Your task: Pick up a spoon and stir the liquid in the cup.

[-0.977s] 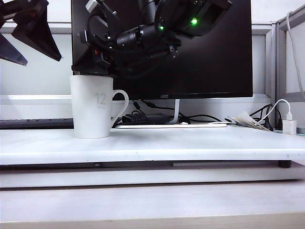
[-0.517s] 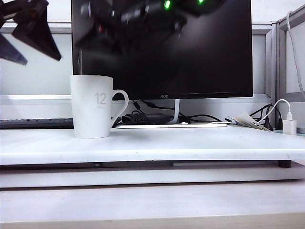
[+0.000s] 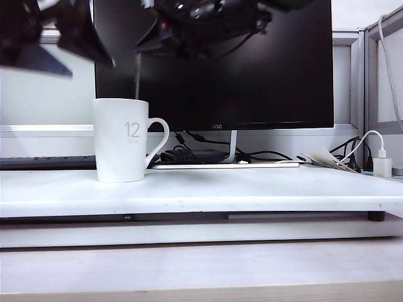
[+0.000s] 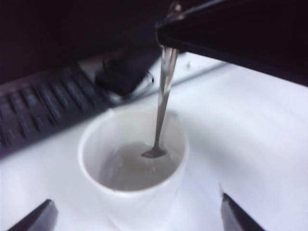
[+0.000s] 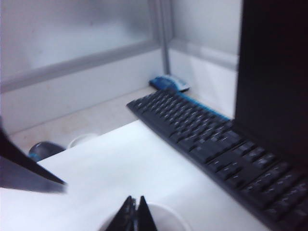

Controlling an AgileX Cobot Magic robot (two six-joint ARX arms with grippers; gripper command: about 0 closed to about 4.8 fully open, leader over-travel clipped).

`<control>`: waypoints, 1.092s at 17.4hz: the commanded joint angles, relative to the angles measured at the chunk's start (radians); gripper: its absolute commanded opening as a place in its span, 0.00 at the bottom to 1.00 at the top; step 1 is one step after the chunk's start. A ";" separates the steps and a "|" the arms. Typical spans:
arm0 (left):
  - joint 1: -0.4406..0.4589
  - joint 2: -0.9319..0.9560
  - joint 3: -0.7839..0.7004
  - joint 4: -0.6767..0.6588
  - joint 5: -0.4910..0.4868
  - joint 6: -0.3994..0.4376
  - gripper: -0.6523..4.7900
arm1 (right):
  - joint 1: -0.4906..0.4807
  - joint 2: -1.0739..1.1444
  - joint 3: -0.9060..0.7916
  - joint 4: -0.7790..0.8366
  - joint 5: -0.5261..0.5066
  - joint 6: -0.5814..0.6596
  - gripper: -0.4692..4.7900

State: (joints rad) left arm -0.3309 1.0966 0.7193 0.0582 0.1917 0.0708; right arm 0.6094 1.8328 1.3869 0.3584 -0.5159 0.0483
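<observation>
From outside, the cup (image 3: pixel 122 140) stands on the surface (image 3: pixel 252 189), the spoon (image 3: pixel 137 78) hanging into it for stirring. Left wrist: left gripper (image 4: pixel 136 214) fingers spread wide, above. Right wrist: right gripper (image 5: pixel 134 214) fingers closed on the spoon

Mug and spoon, on white desk.
Tall white cup (image 3: pixel 121 139), grey "12", looped handle toward the monitor side, upright, holds pale liquid. Thin grey spoon (image 4: pixel 161 111) stands near-vertical above the rim, bowl down inside, touching the liquid surface.
</observation>
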 commanded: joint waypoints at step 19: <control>0.001 0.027 0.003 0.007 0.011 -0.044 1.00 | 0.013 0.051 0.080 -0.002 0.034 -0.004 0.09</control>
State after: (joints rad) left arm -0.3309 1.1259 0.7193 0.0570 0.1986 0.0284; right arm 0.6132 1.8866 1.4521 0.3305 -0.4725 0.0685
